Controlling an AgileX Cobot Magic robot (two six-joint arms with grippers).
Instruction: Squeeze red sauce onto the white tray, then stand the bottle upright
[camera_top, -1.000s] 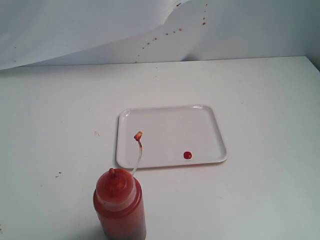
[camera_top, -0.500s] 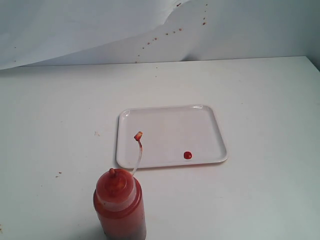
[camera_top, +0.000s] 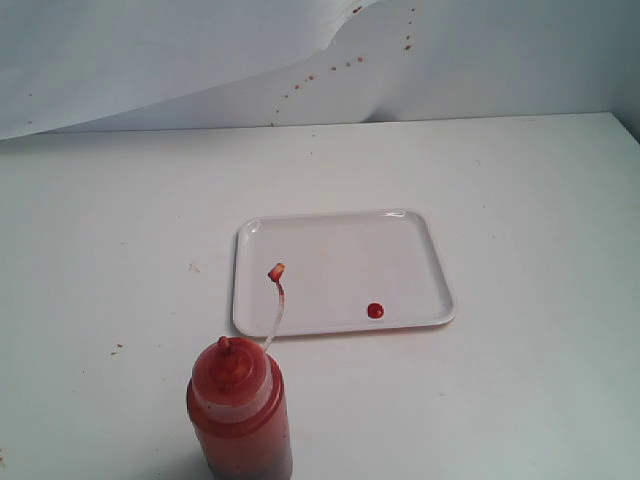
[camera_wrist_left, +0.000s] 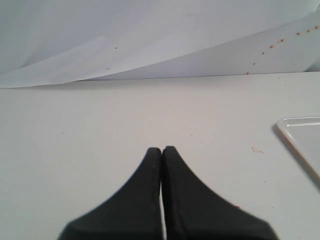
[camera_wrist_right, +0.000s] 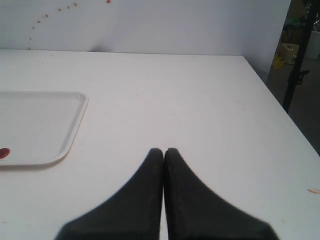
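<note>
The bottle (camera_top: 240, 410) stands upright on the table at the near edge of the exterior view, full of red sauce, with its tether arching up to a small tip cap (camera_top: 276, 271). Behind it lies the white tray (camera_top: 330, 250), with a round blob of red sauce (camera_top: 375, 311) near its front rim. The tray corner (camera_wrist_left: 300, 137) shows in the left wrist view. The right wrist view shows the tray (camera_wrist_right: 40, 120) and the sauce blob (camera_wrist_right: 3, 153) at the picture's edge. My left gripper (camera_wrist_left: 161, 150) and right gripper (camera_wrist_right: 163, 151) are shut on nothing, away from the bottle.
A white paper backdrop (camera_top: 200, 60) with reddish specks rises behind the table. The table's right edge (camera_wrist_right: 280, 105) drops off to a dark floor with a stand. Small dried specks (camera_top: 117, 349) dot the tabletop left of the bottle.
</note>
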